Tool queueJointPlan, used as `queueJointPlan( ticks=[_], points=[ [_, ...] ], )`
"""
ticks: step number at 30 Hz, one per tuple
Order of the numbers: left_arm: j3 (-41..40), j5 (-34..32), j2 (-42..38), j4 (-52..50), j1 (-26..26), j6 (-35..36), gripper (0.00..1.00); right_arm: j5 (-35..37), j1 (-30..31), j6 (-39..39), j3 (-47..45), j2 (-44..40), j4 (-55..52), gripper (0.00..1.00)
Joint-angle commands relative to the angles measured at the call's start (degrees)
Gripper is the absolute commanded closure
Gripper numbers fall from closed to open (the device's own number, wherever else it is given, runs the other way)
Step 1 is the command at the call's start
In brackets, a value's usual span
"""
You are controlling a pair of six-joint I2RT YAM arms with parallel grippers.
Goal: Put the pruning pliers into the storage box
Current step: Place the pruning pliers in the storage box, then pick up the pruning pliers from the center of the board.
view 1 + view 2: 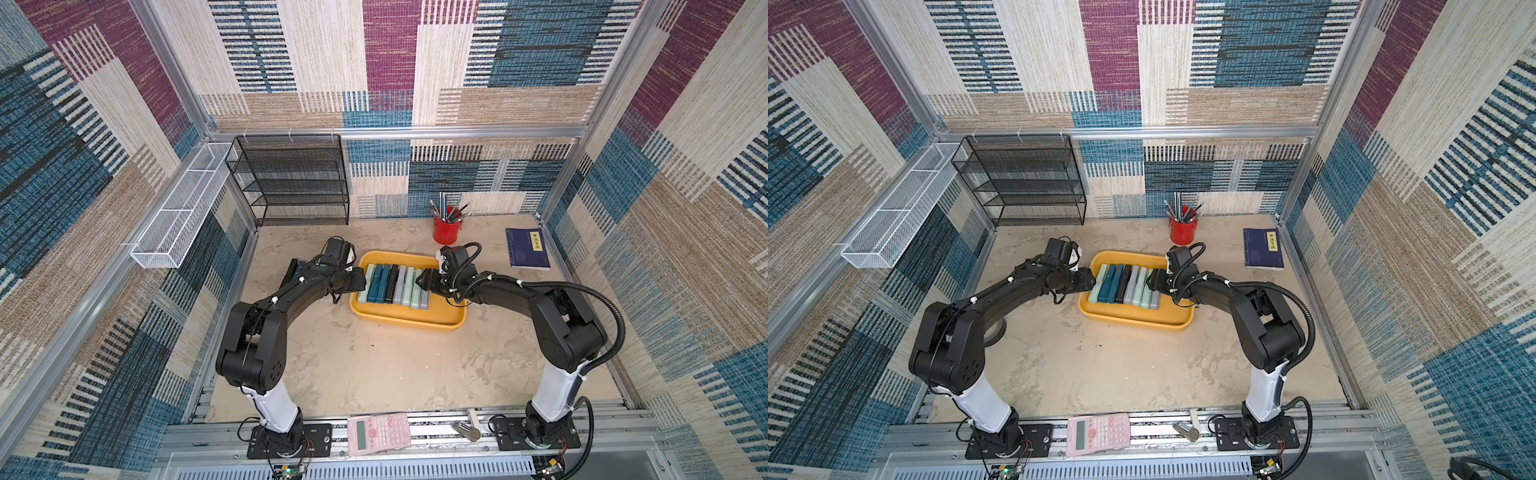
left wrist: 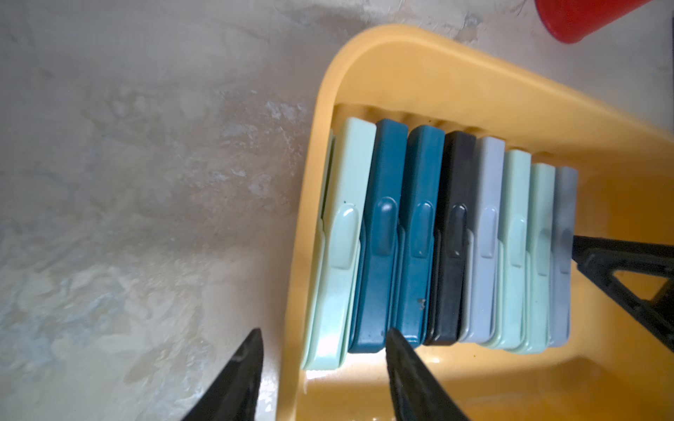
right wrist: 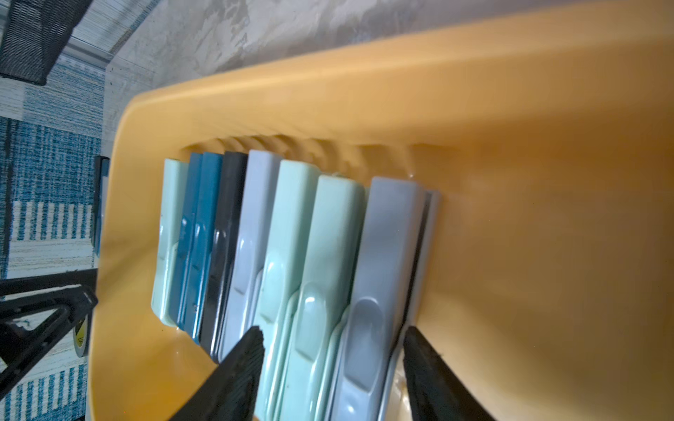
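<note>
The yellow storage box [image 1: 407, 322] [image 1: 1133, 322] sits mid-table. Several pruning pliers [image 1: 392, 284] [image 2: 448, 237] [image 3: 291, 237] stand on edge in a tight row inside it: mint, teal, black and grey. My left gripper [image 1: 361, 284] [image 2: 324, 332] is open at the row's left end, one finger outside the box rim [image 2: 437, 65], the other by a teal piece. At the right end my right gripper [image 1: 420, 282] [image 3: 333, 330] stands open astride two mint pieces and a grey one. A dark and teal piece [image 1: 296, 270] lies outside the box, mostly hidden behind the left arm.
Behind the box stand a red cup of pencils [image 1: 446, 230] and a dark blue book [image 1: 527, 248]. A black mesh rack [image 1: 291, 183] and a white wire basket [image 1: 183, 208] line the back left. A pink calculator [image 1: 378, 430] lies on the front rail, a tape roll [image 1: 995, 332] under the left arm.
</note>
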Motion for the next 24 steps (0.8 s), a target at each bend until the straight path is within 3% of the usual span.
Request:
queueJointPlan(
  ticks=[1, 7, 14, 24],
  points=[
    [0.33, -4.81, -2.21, -4.75, 2.32, 2.06, 0.42, 3.82, -1.91, -2.70, 0.04, -2.56, -0.57, 0.36],
    [-6.19, -8.68, -8.07, -7.90, 9.41, 1.50, 0.39, 5.44, -6.00, -5.19, -1.63, -7.25, 0.16, 0.35],
    [-13.19, -11.01, -11.53, -4.63, 15.78, -0.23, 0.38, 4.11, -6.93, -6.63, -2.14, -7.59, 1.69, 0.34],
    [-7.49, -12.66, -4.70, -6.29, 20.10, 1.56, 0.35, 2.09, -7.10, -5.86, -5.59, -8.32, 4.07, 0.34]
  ],
)
